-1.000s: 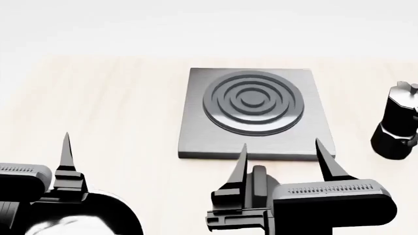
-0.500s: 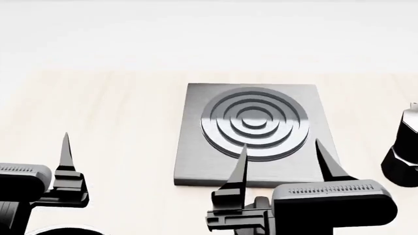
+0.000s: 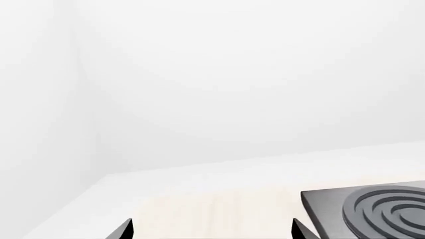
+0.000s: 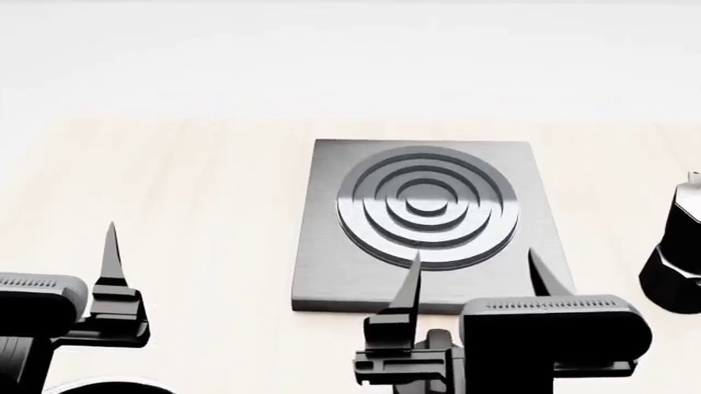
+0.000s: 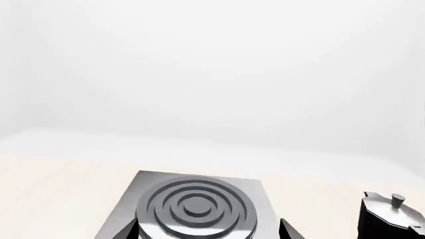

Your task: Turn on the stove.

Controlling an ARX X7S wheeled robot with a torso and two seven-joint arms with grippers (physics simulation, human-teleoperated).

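Observation:
The stove (image 4: 328, 275) is a square grey metal plate with a dark ringed burner, lying flat on the pale wooden table. My right gripper (image 4: 474, 261) hovers open over the plate's near edge, fingertips apart on either side of the burner's front; in the right wrist view the right gripper (image 5: 209, 231) frames the stove (image 5: 196, 205). A small dark rounded piece (image 4: 438, 338), perhaps the knob, peeks out behind the right gripper's body. My left gripper (image 3: 211, 231) is open over bare table left of the stove (image 3: 371, 209), with one of its fingers (image 4: 110, 254) showing in the head view.
A black moka pot (image 4: 677, 258) stands right of the plate, and the moka pot (image 5: 391, 219) also shows in the right wrist view. Pale tabletop (image 4: 176, 189) stretches left of and behind the stove. A white wall lies beyond.
The head view shifted, so the stove sits lower in the picture than a second ago. Since half a second ago the right gripper has dropped slightly in view. The left gripper has not moved.

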